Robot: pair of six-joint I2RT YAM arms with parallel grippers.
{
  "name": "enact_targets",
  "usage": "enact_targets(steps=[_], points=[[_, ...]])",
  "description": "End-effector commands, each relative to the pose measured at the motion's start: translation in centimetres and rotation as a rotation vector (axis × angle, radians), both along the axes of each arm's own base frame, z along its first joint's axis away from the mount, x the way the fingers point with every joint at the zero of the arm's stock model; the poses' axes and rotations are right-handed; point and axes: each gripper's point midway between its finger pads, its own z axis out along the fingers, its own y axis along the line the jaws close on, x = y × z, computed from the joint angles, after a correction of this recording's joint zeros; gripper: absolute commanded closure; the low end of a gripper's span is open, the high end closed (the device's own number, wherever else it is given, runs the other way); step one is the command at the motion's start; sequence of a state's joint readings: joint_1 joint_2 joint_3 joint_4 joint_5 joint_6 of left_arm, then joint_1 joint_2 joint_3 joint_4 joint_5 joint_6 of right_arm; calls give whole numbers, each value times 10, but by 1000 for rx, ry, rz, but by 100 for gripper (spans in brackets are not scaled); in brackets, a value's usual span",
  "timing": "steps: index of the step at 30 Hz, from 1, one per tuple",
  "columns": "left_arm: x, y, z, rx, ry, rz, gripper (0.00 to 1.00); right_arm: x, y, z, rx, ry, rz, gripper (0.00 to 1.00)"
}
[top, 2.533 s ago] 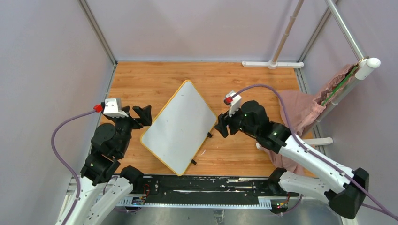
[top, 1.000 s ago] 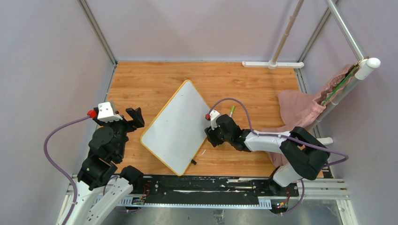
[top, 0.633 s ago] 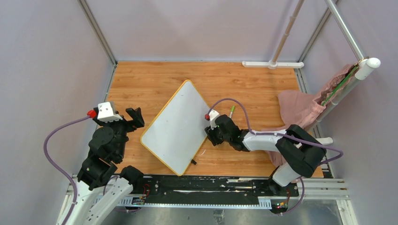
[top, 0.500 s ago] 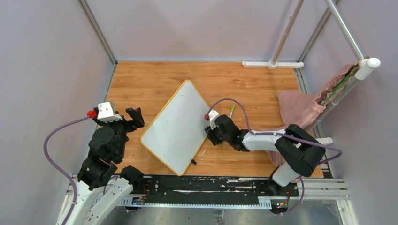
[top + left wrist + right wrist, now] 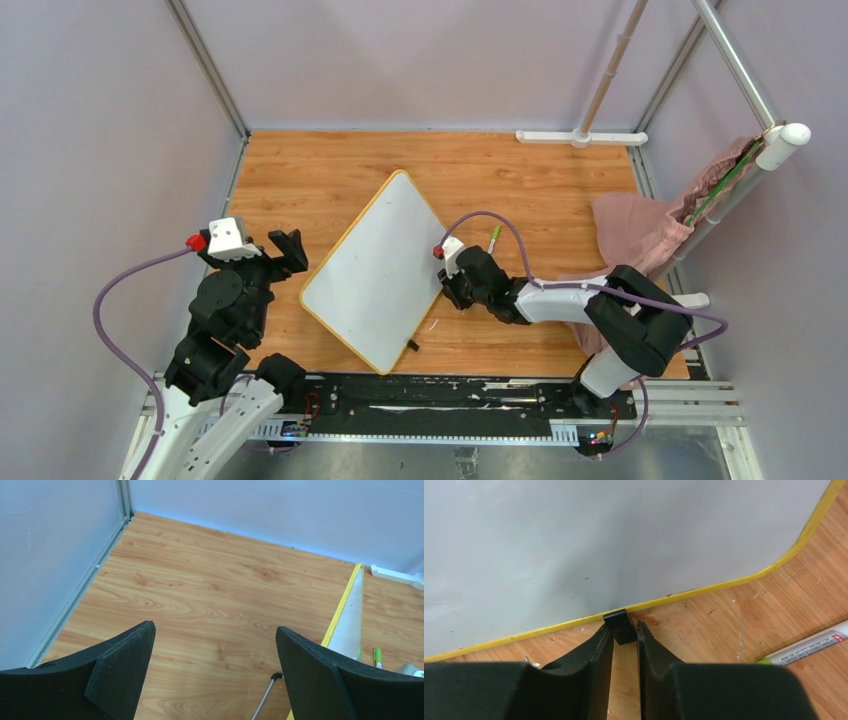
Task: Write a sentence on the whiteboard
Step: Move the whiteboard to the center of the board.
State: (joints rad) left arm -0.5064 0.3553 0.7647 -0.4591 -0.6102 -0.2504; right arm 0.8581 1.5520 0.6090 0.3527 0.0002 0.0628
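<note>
We're seeing the right arm lying low and stretched leftward over the table (image 5: 330,170), with its elbow folded back at the right side and its wrist aimed at the whiteboard (image 5: 375,270). The right gripper (image 5: 624,631) is sitting at the board's right edge. In the wrist view its two fingers are pinching the small black clip foot (image 5: 618,622) that's poking out from under the yellow rim, one finger on each side. So that claw is clenched on the foot, not on the board itself.

The left arm is standing folded up at the left. The left gripper (image 5: 292,250) is hanging released, fingers spread wide over bare wood, just left of the board and not touching it.

The whiteboard is lying mid-table between the two arms, turned diagonally with one corner pointing far, and its face is looking plain white. A second clip foot (image 5: 411,346) is sticking out at its near edge. A marker (image 5: 811,644) with a green end is lying on the wood just right of the right gripper. A pink cloth (image 5: 635,235) is bunching up at the right side, well apart from the board.
</note>
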Motion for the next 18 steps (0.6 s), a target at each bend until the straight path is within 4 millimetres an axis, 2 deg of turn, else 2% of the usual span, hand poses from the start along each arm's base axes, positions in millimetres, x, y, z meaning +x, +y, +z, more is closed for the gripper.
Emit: enact_targets(steps=[1, 7, 18], points=[[-1, 1, 8, -8, -20, 4, 4, 3, -8, -4, -22, -20, -37, 82], [-1, 0, 8, -9, -21, 1, 4, 6, -12, -5, -19, -26, -79, 100], [-1, -1, 7, -9, -16, -3, 3, 24, -37, 2, -28, -125, -332, 100]])
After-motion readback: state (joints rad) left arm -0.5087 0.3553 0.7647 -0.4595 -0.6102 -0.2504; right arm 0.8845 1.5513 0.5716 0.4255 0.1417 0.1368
